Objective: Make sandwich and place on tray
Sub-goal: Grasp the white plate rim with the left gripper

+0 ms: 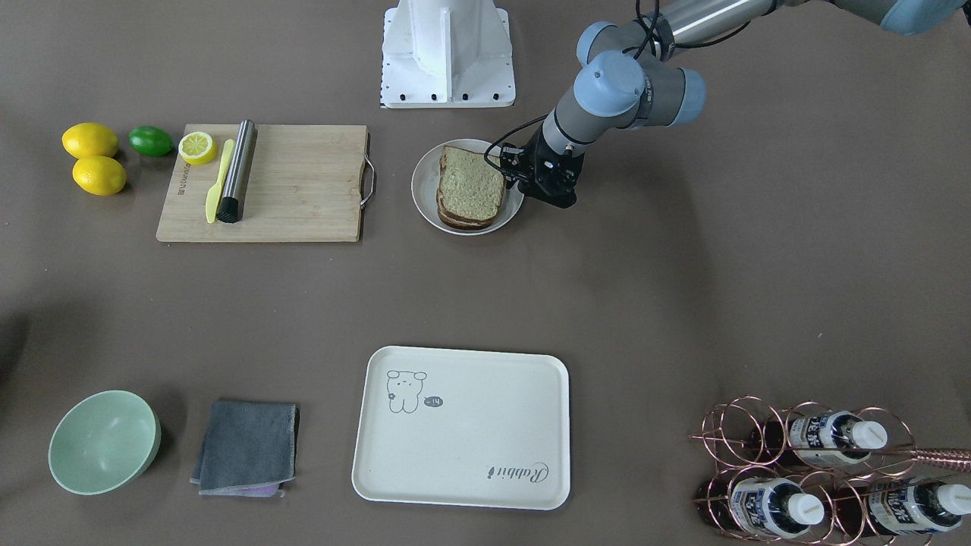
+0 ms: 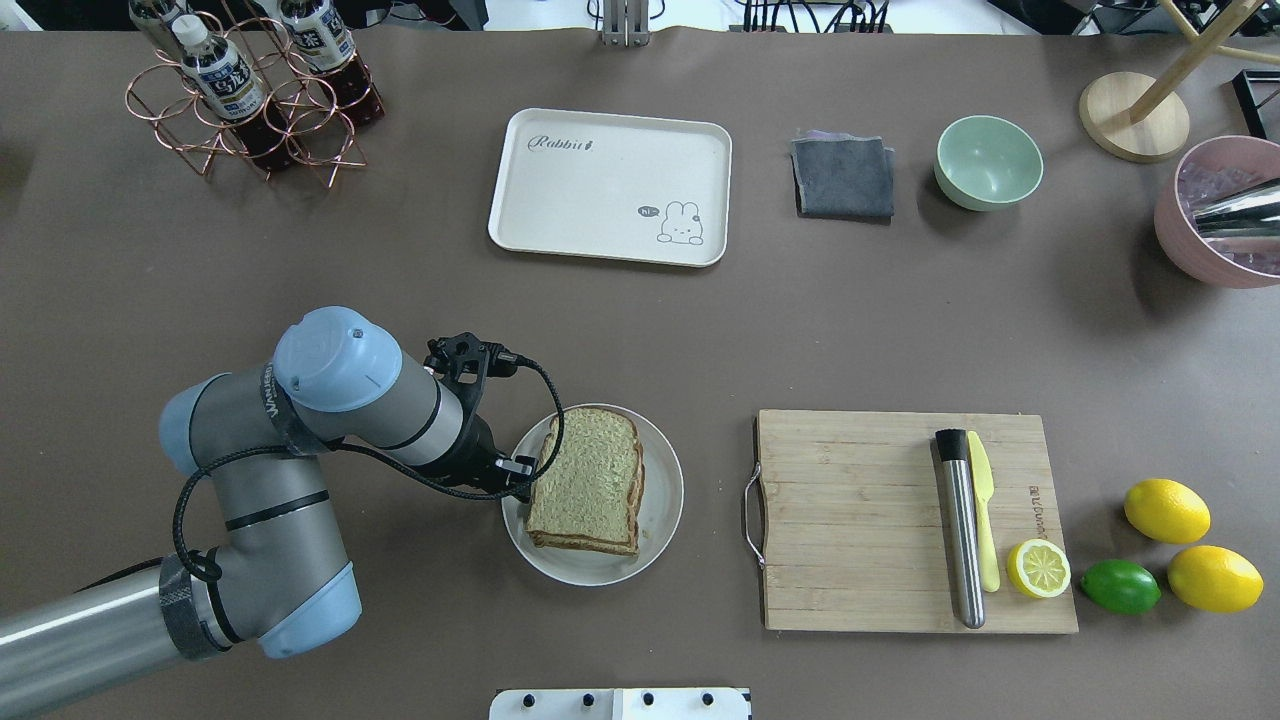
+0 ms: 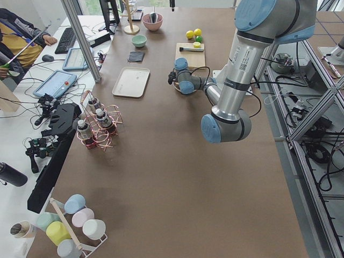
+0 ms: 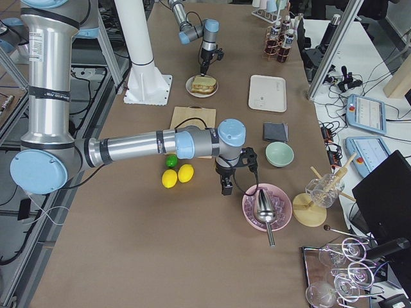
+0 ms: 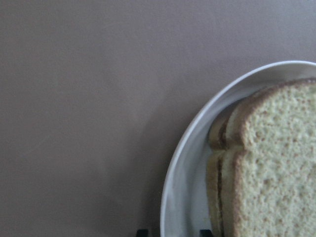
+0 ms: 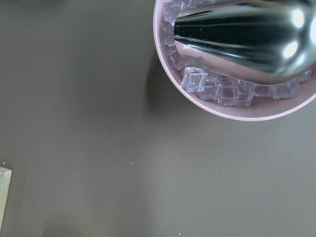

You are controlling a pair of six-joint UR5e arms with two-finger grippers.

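Porous tan sandwich (image 2: 590, 480), glossy round plate (image 2: 665, 490); left gripper (image 2: 518, 478) parted, right gripper (image 4: 226, 186) unclear.

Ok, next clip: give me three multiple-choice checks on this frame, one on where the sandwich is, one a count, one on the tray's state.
1. Where does the sandwich sit?
A. on the tray
B. on the round white plate
C. on the cutting board

2. How many whole lemons lie beside the cutting board?
A. one
B. two
C. four

3. What state is the tray in?
A. holding the sandwich
B. upside down
C. print side up with nothing on it

Answers:
1. B, the stacked bread slices lie inside the plate's rim, apart from both the board and the tray.
2. B, two yellow ones lie next to a lime, and the third yellow piece is a cut half on the board.
3. C, the drawing and script show and the surface is bare.
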